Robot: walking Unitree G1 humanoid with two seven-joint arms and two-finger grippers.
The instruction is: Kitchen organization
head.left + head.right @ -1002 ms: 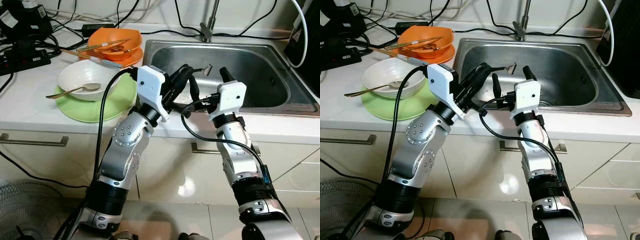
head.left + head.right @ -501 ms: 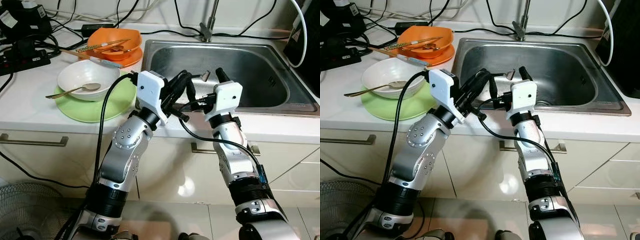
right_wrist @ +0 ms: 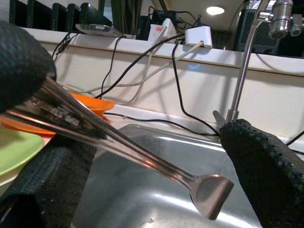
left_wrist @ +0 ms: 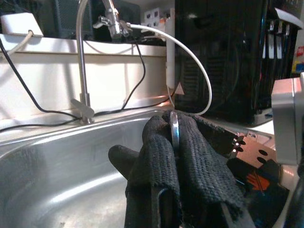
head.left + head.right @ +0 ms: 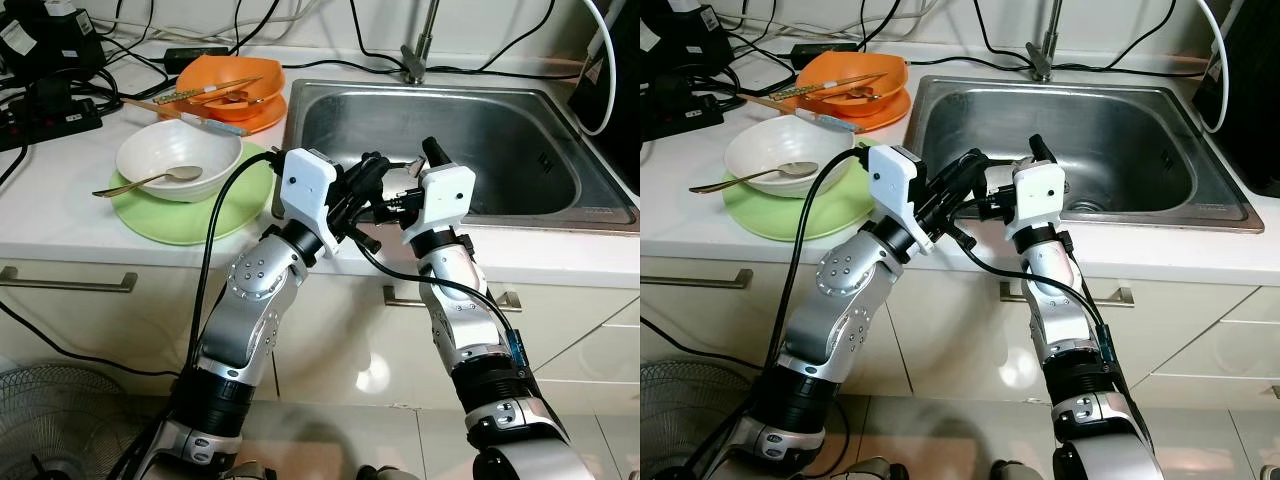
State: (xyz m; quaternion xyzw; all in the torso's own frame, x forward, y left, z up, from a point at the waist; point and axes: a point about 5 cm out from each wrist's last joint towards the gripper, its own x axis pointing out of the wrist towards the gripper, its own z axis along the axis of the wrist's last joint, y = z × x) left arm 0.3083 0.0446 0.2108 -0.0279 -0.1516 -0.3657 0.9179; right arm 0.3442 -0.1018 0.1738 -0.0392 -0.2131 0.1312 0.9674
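Left gripper (image 5: 385,172) clamped on metal utensil (image 3: 142,159), held over front edge of sink (image 5: 560,215). Right gripper (image 5: 415,165) just beside, fingers (image 3: 266,166) apart around utensil handle. Bowl (image 5: 178,160) left of sink.

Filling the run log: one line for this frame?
left gripper: shut on metal utensil | right gripper: open around its handle | place: over sink front edge

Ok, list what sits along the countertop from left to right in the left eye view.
Black power strip → white bowl with a spoon on the green plate → orange bowls → steel sink, with the faucet behind it.
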